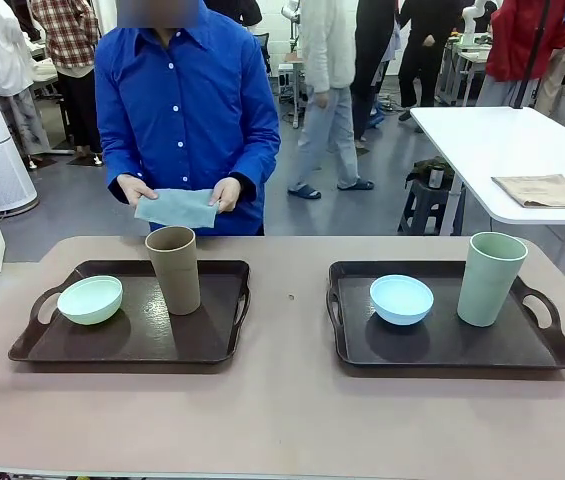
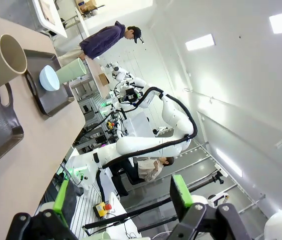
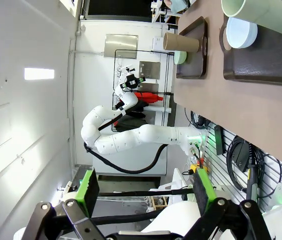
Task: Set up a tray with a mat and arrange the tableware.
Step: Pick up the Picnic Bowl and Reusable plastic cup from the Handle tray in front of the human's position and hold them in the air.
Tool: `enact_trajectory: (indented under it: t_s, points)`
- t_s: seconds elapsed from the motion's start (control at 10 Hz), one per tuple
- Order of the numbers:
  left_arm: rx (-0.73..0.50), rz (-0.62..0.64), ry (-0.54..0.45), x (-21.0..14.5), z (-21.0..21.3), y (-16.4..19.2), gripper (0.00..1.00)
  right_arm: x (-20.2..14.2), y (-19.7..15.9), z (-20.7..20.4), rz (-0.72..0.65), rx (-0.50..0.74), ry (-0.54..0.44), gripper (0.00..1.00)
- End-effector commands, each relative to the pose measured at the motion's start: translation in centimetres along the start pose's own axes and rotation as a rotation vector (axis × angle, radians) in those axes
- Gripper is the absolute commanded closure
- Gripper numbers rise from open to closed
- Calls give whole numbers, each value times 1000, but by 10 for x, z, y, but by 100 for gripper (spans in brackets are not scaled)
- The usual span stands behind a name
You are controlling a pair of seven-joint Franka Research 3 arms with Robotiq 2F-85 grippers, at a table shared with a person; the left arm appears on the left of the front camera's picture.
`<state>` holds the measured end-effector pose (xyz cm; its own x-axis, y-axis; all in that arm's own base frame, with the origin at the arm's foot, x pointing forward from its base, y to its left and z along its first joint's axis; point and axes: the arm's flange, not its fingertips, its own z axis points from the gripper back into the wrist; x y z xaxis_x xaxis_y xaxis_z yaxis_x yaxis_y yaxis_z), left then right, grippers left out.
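Two dark trays lie on the table [image 1: 282, 420]: the left tray [image 1: 132, 342] toward 9 o'clock and the right tray [image 1: 442, 348] toward 3 o'clock, well apart. On the left tray the green bowl [image 1: 90, 299] sits at 9 o'clock and the brown cup [image 1: 174, 270] stands upright just past centre, toward 1 o'clock. On the right tray the blue bowl [image 1: 401, 298] sits left of centre and the green cup [image 1: 491, 278] stands upright at 3 o'clock. At the table's 12 o'clock a person [image 1: 187, 100] holds a pale blue mat [image 1: 176, 208] in both hands, off the table and on neither tray.

The left gripper [image 2: 121, 197] and the right gripper [image 3: 145, 189] both have their jaws spread wide, nothing between the green pads; both are clear of the table and touch none of the tableware.

Cups and bowls look light, stiff and matte — probably not slippery, probably not fragile. The cups are tall and likely to tip, so a pinch across the wall around mid-height seems safest; the bowls are shallow, so a pinch over the rim suits them. The mat looks soft and limp; it would sag from a single pinch at an edge.
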<state>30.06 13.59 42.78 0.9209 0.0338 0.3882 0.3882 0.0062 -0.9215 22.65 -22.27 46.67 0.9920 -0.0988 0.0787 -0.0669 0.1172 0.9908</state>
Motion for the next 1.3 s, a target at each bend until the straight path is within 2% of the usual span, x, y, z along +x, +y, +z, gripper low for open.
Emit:
enact_trajectory:
  t_s: [0.0,1.2]
  points:
    - [-14,-10,-7,0,3,-2,0,0,-2,0,11,19,2,0]
    - [-14,-10,-7,0,3,-2,0,0,-2,0,11,19,2,0]
